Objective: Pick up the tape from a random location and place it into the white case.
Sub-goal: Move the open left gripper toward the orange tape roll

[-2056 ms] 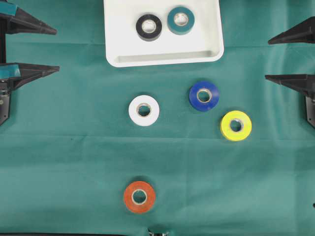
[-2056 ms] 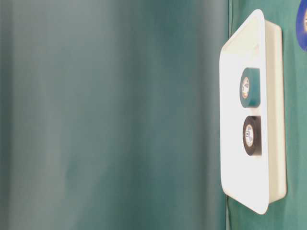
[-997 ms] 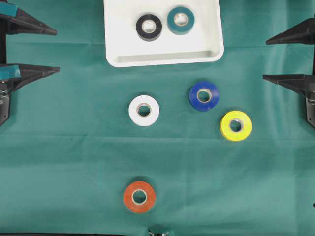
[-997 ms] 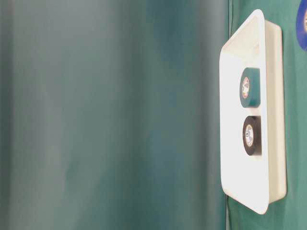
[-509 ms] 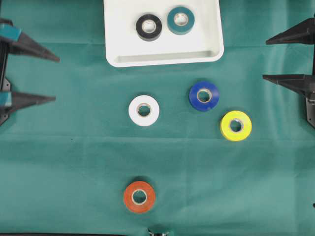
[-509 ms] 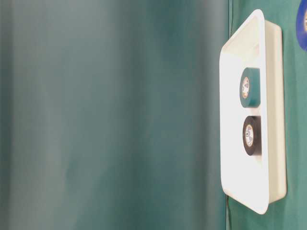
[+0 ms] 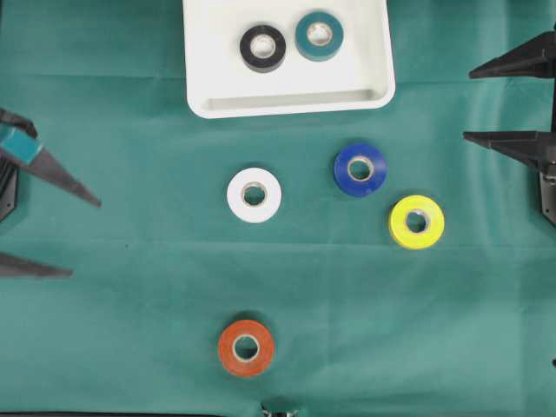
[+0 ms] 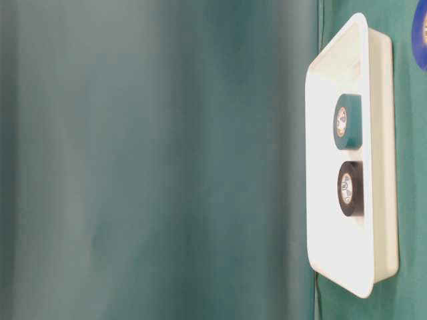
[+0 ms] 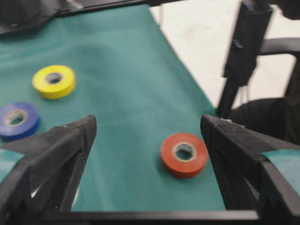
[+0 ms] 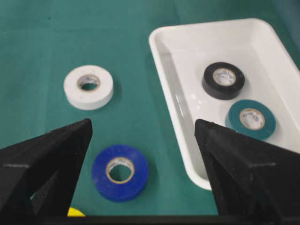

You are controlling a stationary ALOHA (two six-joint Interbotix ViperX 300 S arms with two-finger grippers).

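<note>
On the green-clothed table, four tape rolls lie flat and loose; two more sit inside the white case at 12 o'clock.

- Case contents: black roll and teal roll, side by side, apart, both flat. Table-level view confirms both sit within the raised rim.
- Loose rolls: white roll near centre; blue roll toward 2 o'clock of it; yellow roll just beyond the blue, toward 4 o'clock; orange roll alone at 6 o'clock, well apart from the rest.
- Left pincer at 9 o'clock, jaws wide, holding nothing. Its wrist camera frames the orange roll between the two fingers, so my read is that orange is the target and the wide spread is meant to straddle the roll's outer edge.
- Right pincer at 3 o'clock, jaws wide, empty, parked clear of the rolls. Its view takes in white, blue and the case, nothing lined up.

Judgement: task partly done; four rolls remain outside the case. The orange roll has open cloth all round, an easy approach.
</note>
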